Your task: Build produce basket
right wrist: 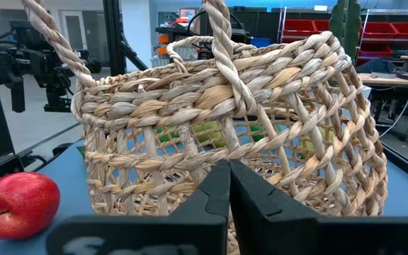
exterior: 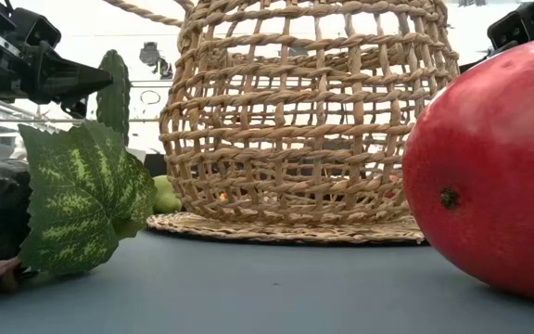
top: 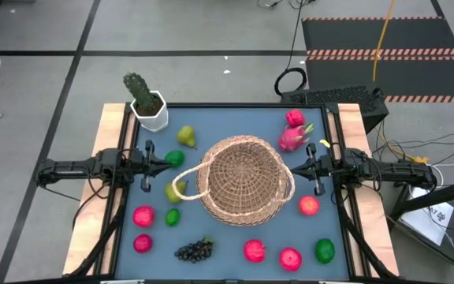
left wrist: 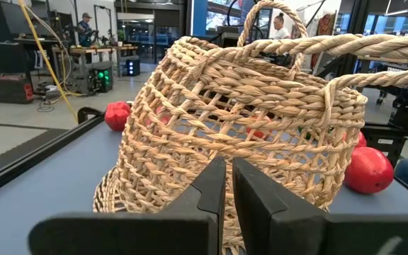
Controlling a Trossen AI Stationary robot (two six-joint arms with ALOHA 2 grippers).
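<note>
The tan woven basket [top: 243,180] stands upright on its flat base in the middle of the blue table top, with nothing in it. The produce lies around it: pears [top: 186,136], limes [top: 173,216], red apples [top: 143,215], a dark grape bunch [top: 195,250] and a pink dragon fruit [top: 293,138]. My left gripper [top: 158,162] hovers level at the basket's left, shut, pointing at its wall [left wrist: 211,120]. At the basket's right, my right gripper [top: 299,167] also hovers level and shut, facing the wall [right wrist: 211,120]. Neither touches anything.
A white pot with a green cactus [top: 146,102] stands at the table's far left corner. In the low view a red apple [exterior: 494,167] and the grapes' leaf [exterior: 82,195] lie close to the near edge. Wooden rails [top: 105,142] border the table's sides.
</note>
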